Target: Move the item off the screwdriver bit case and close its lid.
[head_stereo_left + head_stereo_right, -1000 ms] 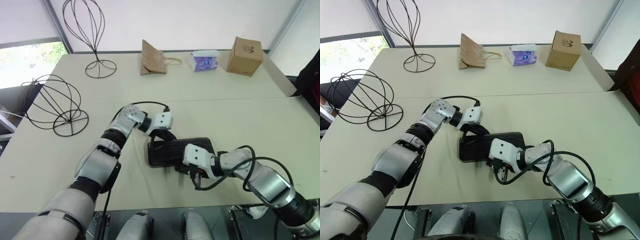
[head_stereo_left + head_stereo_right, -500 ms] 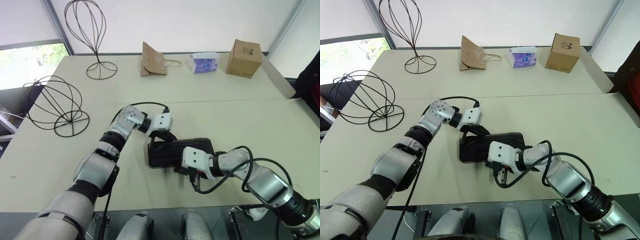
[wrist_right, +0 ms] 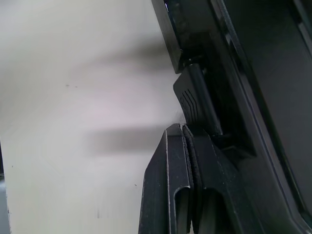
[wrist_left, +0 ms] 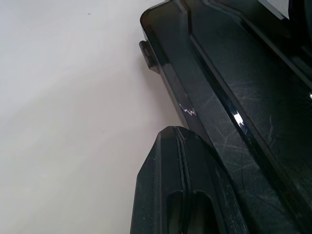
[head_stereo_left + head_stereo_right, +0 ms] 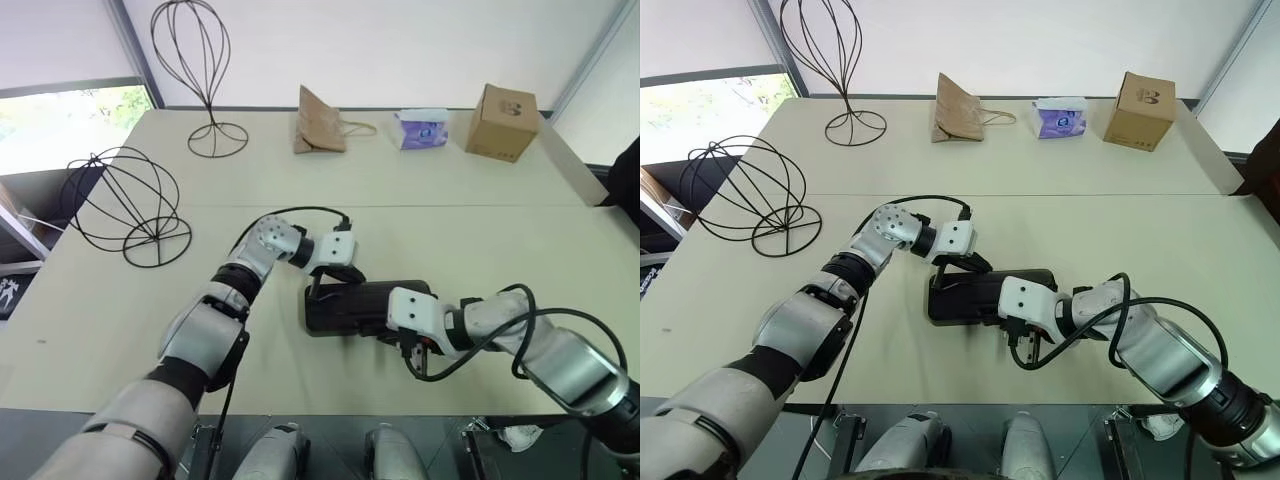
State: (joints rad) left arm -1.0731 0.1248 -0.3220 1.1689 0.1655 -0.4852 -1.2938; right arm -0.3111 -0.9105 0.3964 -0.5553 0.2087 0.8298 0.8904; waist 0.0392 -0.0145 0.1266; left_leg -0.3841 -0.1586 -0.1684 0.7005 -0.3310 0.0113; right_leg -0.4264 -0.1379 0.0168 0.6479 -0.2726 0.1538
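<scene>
Beige table [image 5: 480,215] — bearing wire sphere frame [image 5: 125,208], teardrop wire stand [image 5: 200,75], paper bag [image 5: 320,122], tissue pack [image 5: 421,128], cardboard box [image 5: 500,123], dark bit case [image 5: 355,306].

The right gripper [image 3: 187,146] rises from six o'clock with its jaws pressed together, tips beside the ribbed black latch tab [image 3: 195,105] near the centre. The dark screwdriver bit case [image 3: 253,83] stretches from twelve o'clock through three to five o'clock, its edge running diagonally. The pale table [image 3: 73,97] lies from seven to eleven o'clock.
</scene>
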